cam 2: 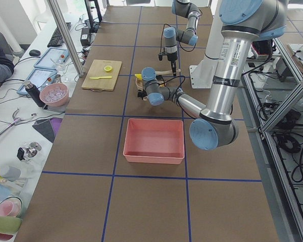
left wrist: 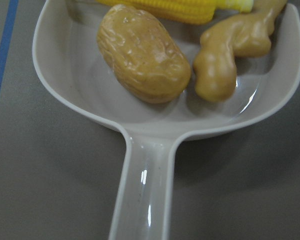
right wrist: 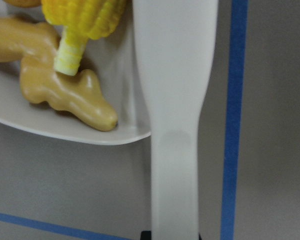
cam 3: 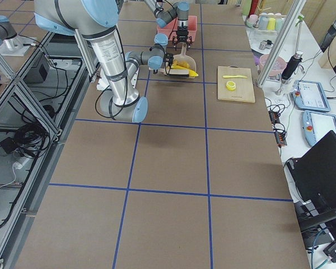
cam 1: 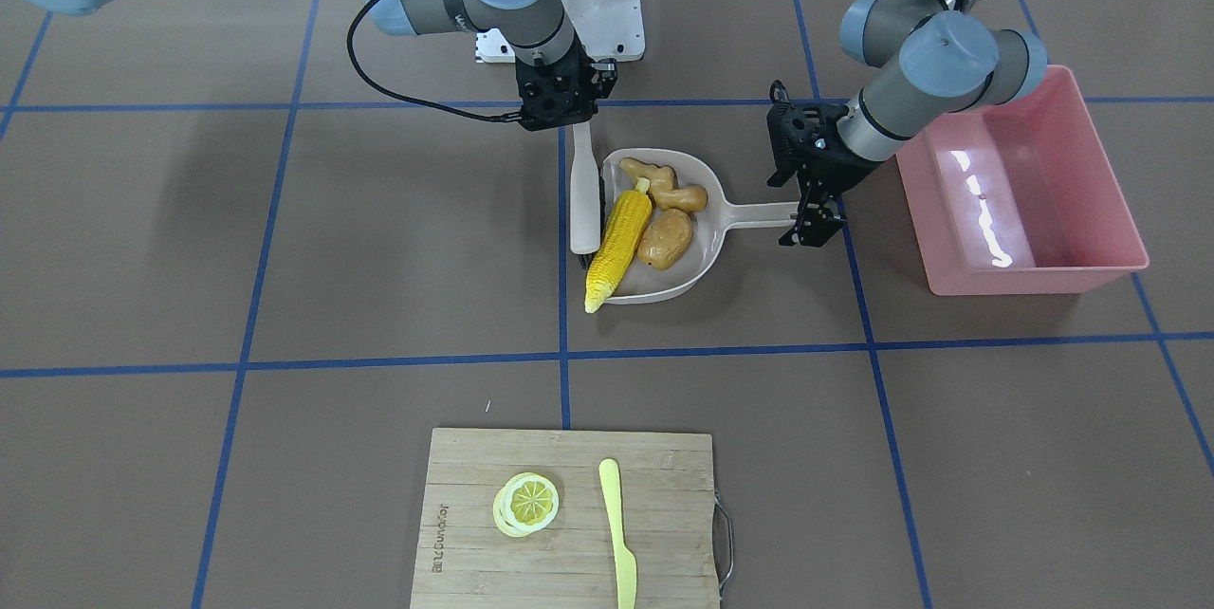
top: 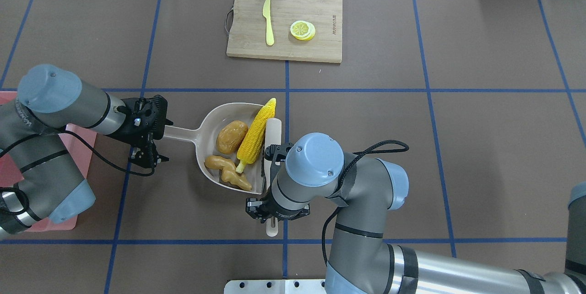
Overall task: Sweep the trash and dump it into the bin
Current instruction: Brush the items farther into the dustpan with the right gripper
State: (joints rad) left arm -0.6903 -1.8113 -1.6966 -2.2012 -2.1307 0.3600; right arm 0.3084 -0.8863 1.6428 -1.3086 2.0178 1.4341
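Clock: read on the overhead view, 12 pointing away from me.
Dustpan (top: 204, 122): beige, flat on the table (top: 412, 156), handle toward 9 o'clock, open mouth toward 3.
Potato (top: 231, 137): inside the pan, mid-floor.
Ginger root (top: 226, 171): inside the pan, at 6 o'clock of the potato.
Corn cob (top: 255, 133): along the pan's mouth at 3 o'clock of the potato, tip poking past the rim toward 12, stalk end resting on the ginger.
Right gripper (cam 1: 572, 120): clamped on the handle of the white sweeping tool (cam 1: 586, 201), which lies just beside the corn at its 3 o'clock.
Left gripper (cam 1: 808, 230): at the tip of the dustpan's handle. Spread, not pinching it (my wrist view shows only the handle).
Bin (cam 1: 1034, 279): pink tub at 9 o'clock of the dustpan, apart from it, partly under my left arm.
Cutting board (top: 320, 46): at 12 o'clock, carrying the knife (top: 268, 21) and the lemon slice (top: 302, 29).
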